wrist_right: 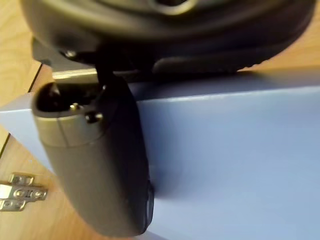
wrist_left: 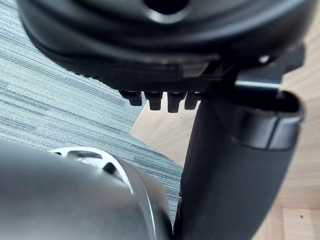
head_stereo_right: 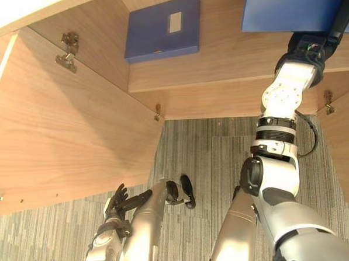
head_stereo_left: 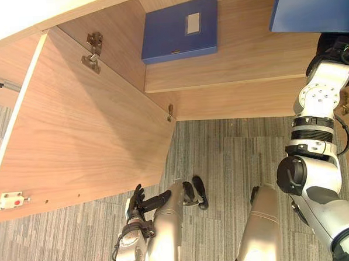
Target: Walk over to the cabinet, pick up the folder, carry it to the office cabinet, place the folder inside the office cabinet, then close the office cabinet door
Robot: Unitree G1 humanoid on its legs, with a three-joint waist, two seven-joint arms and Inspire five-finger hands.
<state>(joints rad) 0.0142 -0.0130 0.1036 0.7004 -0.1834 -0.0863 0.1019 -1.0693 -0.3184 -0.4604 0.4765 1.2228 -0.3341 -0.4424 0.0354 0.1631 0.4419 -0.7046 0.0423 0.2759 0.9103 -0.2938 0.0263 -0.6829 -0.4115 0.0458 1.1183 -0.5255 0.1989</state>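
Note:
My right hand (head_stereo_right: 308, 46) is raised at the upper right and holds a blue folder (head_stereo_left: 311, 6) in front of the open office cabinet. In the right wrist view its thumb (wrist_right: 97, 160) presses flat on the folder's blue face (wrist_right: 235, 155); the fingers are hidden behind it. A second blue folder (head_stereo_left: 179, 28) with a pale label lies flat on the wooden shelf (head_stereo_left: 241, 60) inside the cabinet. My left hand (head_stereo_left: 137, 204) hangs low by my side over the carpet, fingers relaxed, holding nothing.
The cabinet door (head_stereo_left: 75, 130) stands swung wide open on the left, with metal hinges (head_stereo_left: 93, 52) at its inner edge. A lower hinge (head_stereo_left: 170, 112) sits under the shelf. Grey striped carpet (head_stereo_left: 234, 156) lies in front of the cabinet.

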